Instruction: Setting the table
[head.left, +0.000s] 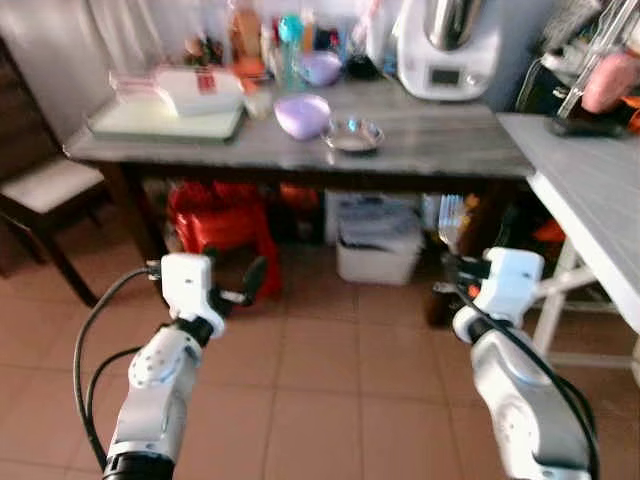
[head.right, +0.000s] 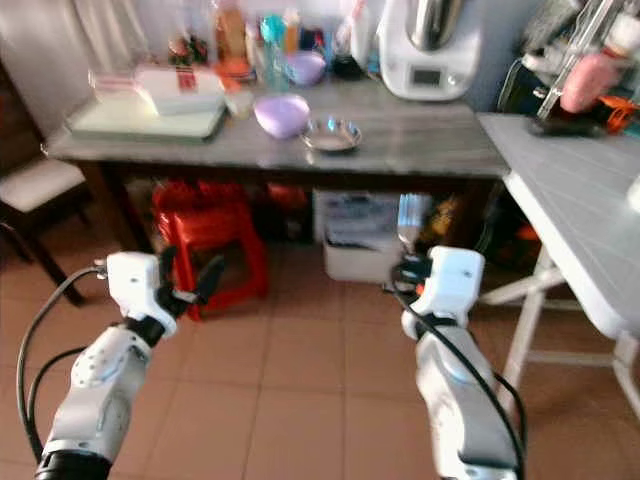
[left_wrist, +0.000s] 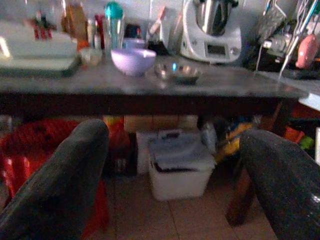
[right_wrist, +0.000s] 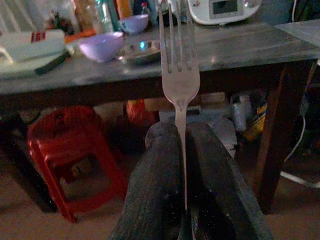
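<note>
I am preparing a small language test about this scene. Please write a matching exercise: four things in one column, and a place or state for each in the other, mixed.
1. fork
2. purple bowl
3. red stool
4. left gripper

a. under the table
b. open, holding nothing
c. on the table, beside the metal dish
d. upright in the right gripper

Pairs: 1-d, 2-c, 3-a, 4-b

Grey table (head.left: 440, 150): purple bowl (head.left: 302, 115), metal dish (head.left: 352, 135), tray (head.left: 165, 122), appliance (head.left: 446, 45).

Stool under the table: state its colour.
Red; the stool shows best in the right wrist view, under the table.
</note>
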